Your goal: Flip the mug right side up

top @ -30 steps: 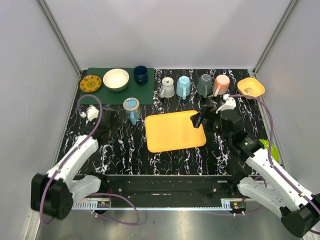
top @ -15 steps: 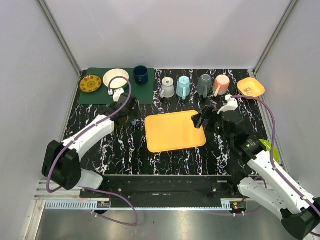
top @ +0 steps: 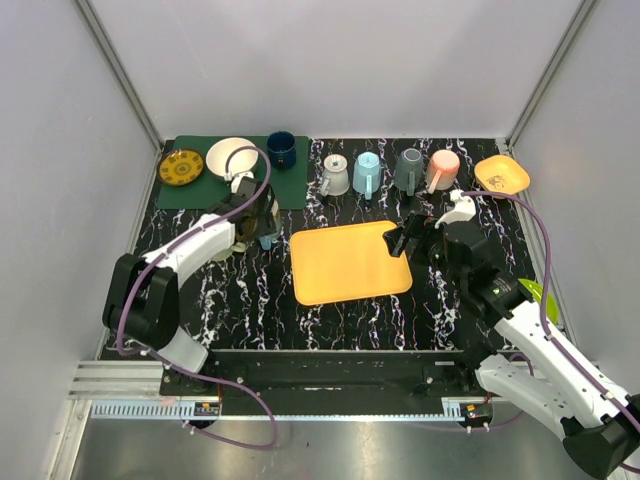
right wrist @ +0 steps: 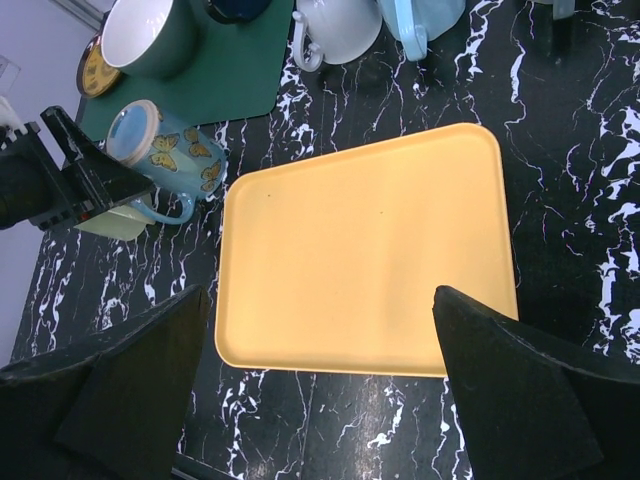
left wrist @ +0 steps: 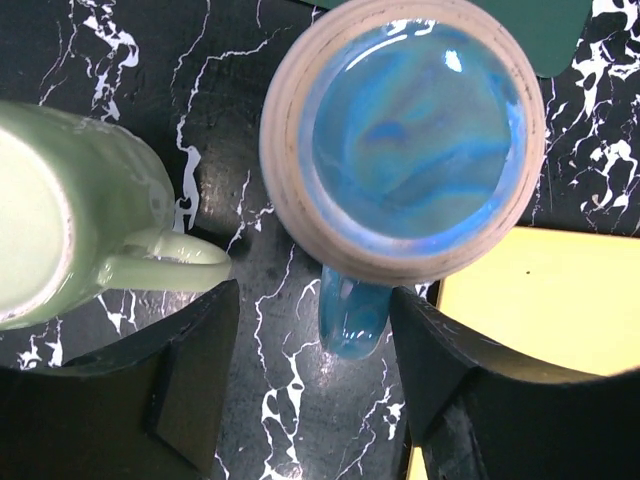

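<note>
Left of the yellow tray [top: 350, 262], the upside-down blue mug [left wrist: 402, 135] is straddled at its handle, ungripped, by the parted left gripper [left wrist: 312, 305], while the right gripper [right wrist: 320, 300] is held wide open.

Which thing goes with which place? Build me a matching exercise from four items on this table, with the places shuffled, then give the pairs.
Things
1. blue mug
2. orange tray
3. white bowl
4. pink mug

Places
A. on the green mat
B. back row, beside the orange dish
C. base up, under the left gripper
D. middle of the table

Pairs: 1-C; 2-D; 3-A; 4-B
</note>
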Motion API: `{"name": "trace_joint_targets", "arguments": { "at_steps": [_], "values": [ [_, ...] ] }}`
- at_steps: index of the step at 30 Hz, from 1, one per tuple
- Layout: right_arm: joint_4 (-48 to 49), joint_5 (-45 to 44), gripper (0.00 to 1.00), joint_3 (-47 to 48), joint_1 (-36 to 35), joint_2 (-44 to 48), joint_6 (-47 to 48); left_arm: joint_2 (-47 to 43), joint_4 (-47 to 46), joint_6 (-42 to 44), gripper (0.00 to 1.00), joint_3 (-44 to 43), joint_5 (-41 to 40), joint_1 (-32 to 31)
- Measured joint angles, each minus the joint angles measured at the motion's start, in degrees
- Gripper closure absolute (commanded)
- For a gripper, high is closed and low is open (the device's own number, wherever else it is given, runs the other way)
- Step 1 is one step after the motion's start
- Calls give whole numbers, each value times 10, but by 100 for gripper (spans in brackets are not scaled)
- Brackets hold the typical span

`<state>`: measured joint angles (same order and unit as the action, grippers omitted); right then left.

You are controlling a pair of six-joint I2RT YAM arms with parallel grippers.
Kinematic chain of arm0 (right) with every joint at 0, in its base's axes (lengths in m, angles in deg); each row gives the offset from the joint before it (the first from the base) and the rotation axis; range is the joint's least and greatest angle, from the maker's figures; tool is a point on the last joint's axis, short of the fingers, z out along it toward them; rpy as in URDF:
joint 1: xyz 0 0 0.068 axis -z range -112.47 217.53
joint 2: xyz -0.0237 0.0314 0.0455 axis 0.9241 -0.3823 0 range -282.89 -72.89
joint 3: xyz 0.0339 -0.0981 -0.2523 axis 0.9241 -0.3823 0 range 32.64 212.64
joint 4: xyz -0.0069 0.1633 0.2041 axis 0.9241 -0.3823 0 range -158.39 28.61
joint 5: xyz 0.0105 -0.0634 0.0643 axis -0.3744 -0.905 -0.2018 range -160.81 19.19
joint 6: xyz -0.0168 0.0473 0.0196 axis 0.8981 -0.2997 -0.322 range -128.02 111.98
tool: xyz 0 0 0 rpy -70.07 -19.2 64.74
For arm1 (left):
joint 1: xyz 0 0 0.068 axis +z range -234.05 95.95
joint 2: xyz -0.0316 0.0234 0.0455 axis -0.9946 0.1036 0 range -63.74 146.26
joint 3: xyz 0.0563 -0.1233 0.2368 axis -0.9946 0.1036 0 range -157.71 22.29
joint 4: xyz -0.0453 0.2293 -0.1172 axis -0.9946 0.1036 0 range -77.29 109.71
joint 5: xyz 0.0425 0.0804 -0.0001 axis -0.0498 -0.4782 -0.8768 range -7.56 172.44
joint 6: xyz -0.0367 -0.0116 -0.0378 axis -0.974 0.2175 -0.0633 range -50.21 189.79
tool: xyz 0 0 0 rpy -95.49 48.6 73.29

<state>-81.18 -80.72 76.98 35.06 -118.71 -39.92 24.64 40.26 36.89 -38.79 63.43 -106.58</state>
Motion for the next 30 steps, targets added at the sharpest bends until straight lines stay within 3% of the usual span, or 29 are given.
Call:
{"name": "trace_joint_targets", "arguments": {
  "at_steps": [8,12,15,18,26,30],
  "values": [
    [0,-1,0,0,0,-8,2,38,-7,23,40,-19,15,3],
    [0,-1,0,0,0,-10,2,57,-9,34,51,-35,30,5],
    [0,-1,0,-1,0,-10,2,70,-15,43,53,-45,41,8],
    [0,-3,0,-3,0,-10,2,73,-19,48,60,-46,49,9],
    [-1,-6,0,-5,0,-11,2,74,-23,62,100,-46,65,19],
    [-1,-6,0,-5,0,-11,2,73,-24,62,100,-44,66,20]
  ]
}}
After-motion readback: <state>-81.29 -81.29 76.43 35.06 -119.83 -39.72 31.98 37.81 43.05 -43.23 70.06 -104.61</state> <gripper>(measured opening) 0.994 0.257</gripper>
